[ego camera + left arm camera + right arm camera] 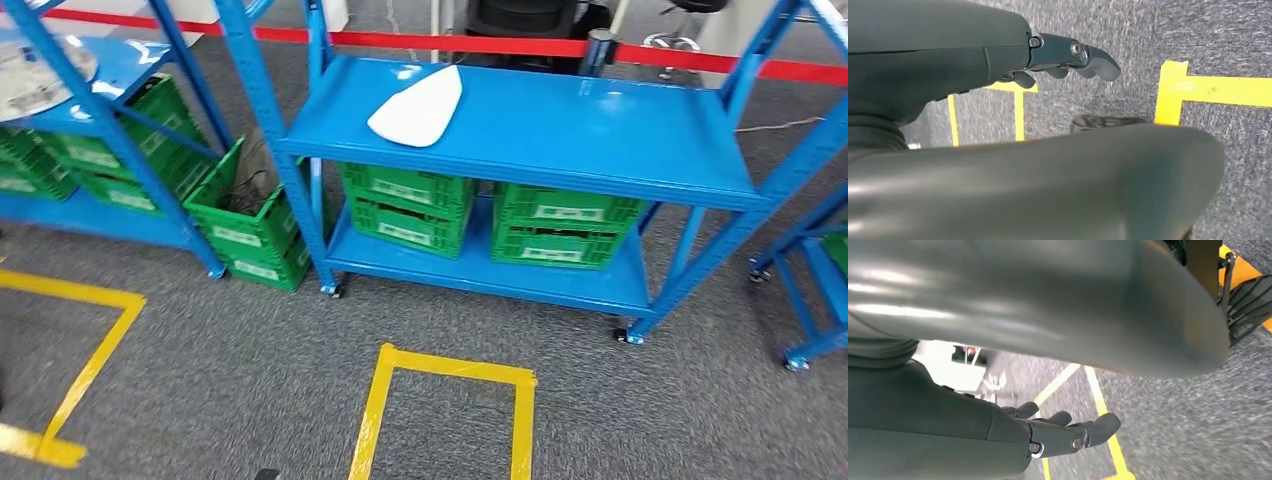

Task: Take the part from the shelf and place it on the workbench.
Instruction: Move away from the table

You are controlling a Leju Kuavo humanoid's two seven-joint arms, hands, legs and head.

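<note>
Ahead, white part [418,106] near shelf [560,140] front edge; hands empty.

A flat white part [418,107] lies on the blue shelf's [560,135] top level.

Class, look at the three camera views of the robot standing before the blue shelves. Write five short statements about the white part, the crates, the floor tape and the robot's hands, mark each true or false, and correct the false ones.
1. The white part lies on the top level of the blue shelf. True.
2. Green crates stand on the shelf's lower level. True.
3. The left hand holds the white part. False: it holds nothing and hangs over the grey carpet.
4. The tape square on the floor in front of the shelf is red. False: it is yellow; the red band runs behind the shelf.
5. The right hand grips a crate. False: it holds nothing.
</note>
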